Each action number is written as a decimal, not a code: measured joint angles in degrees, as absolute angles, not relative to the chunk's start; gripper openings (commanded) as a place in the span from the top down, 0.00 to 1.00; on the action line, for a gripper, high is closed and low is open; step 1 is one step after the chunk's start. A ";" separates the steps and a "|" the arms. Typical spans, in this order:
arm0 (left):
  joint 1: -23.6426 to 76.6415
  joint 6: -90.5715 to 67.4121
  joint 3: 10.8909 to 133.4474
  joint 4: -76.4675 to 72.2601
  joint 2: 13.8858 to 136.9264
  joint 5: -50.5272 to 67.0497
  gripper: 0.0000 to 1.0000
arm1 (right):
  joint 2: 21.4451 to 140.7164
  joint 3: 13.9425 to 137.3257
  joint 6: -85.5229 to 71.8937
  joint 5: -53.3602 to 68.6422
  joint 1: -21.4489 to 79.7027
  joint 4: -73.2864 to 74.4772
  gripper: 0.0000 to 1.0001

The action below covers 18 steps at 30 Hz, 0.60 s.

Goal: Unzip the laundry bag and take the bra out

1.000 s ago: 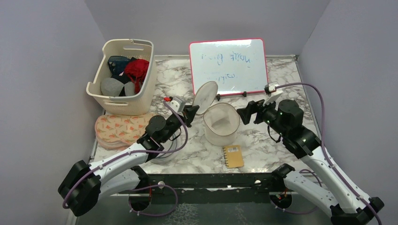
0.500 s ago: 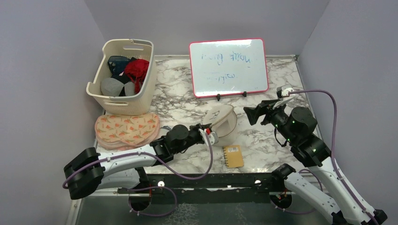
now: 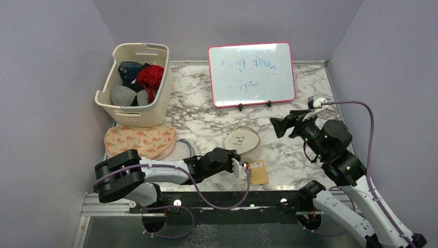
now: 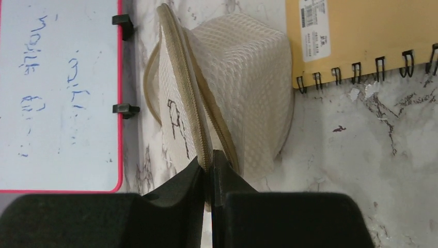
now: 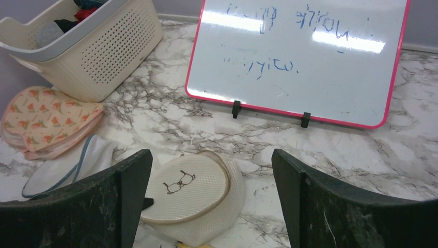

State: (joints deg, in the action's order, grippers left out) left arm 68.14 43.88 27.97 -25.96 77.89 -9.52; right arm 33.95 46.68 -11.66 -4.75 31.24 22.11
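The laundry bag (image 3: 241, 140) sits on the desk (image 3: 206, 111), just beside the notebook (image 3: 261, 173). The left fingers (image 4: 196, 181) are fully shut on its zip edge; the right fingers (image 5: 129, 191) stand wide apart, empty. Nothing pins the bag, so pulling may drag it.

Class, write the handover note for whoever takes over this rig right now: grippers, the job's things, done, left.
Left gripper: shut, pinching the zipper seam of the laundry bag.
Right gripper: open, empty, hovering to the bag's right.
Bag: between whiteboard and notebook, lid lying on top.
Done: zip looks at least partly open.
Left: finish laying the lid back down, let go; contents hidden now.
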 measured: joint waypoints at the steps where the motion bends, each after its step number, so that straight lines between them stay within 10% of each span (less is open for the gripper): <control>1: 68.45 44.18 28.14 -25.82 78.81 -9.72 1.00 | 33.93 46.68 -11.66 -4.82 31.24 22.11 0.16; 13: 70.63 44.23 33.91 -21.41 90.85 -10.11 0.96 | 33.30 46.68 -11.64 -4.97 31.24 21.82 0.16; 18: 70.63 43.00 34.46 -20.45 92.31 -10.13 0.74 | 33.30 46.68 -11.64 -4.97 31.24 21.82 0.16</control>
